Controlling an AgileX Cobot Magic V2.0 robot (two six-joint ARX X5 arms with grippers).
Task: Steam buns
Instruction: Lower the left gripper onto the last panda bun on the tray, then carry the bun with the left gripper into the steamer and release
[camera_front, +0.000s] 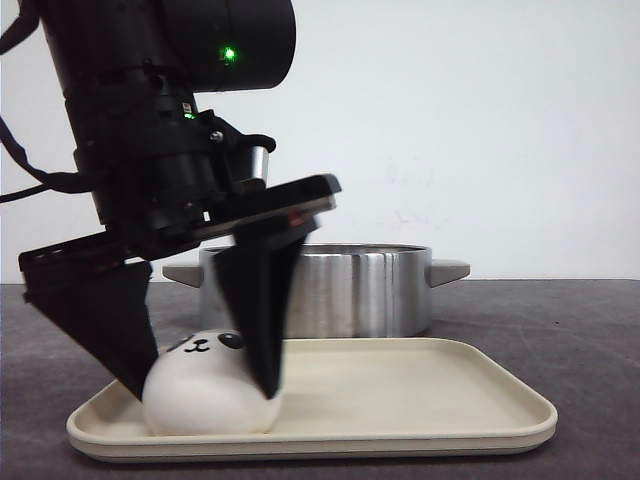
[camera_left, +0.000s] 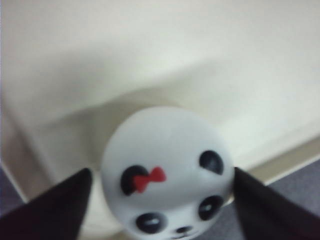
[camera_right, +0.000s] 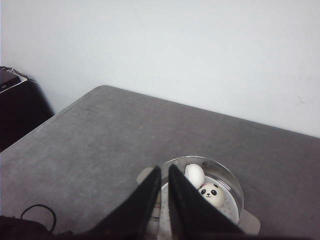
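Observation:
A white panda bun (camera_front: 205, 395) with a red bow (camera_left: 165, 165) sits at the left end of a cream tray (camera_front: 420, 400). My left gripper (camera_front: 202, 393) is down over it, open, with one black finger on each side. In the left wrist view (camera_left: 160, 172) one finger touches the bun and the other stands a small gap off. A steel pot (camera_front: 360, 290) stands behind the tray. My right gripper (camera_right: 164, 169) hovers above the pot (camera_right: 235, 185), fingers nearly together and empty. Inside the pot lie one face-up panda bun (camera_right: 211, 194) and a plain-looking white bun (camera_right: 194, 174).
The tray and pot stand on a dark grey table (camera_right: 100, 130) against a white wall. The pot has side handles (camera_front: 448, 270). A black cable (camera_right: 37, 212) and a dark object (camera_right: 15, 110) lie near the table's edge in the right wrist view.

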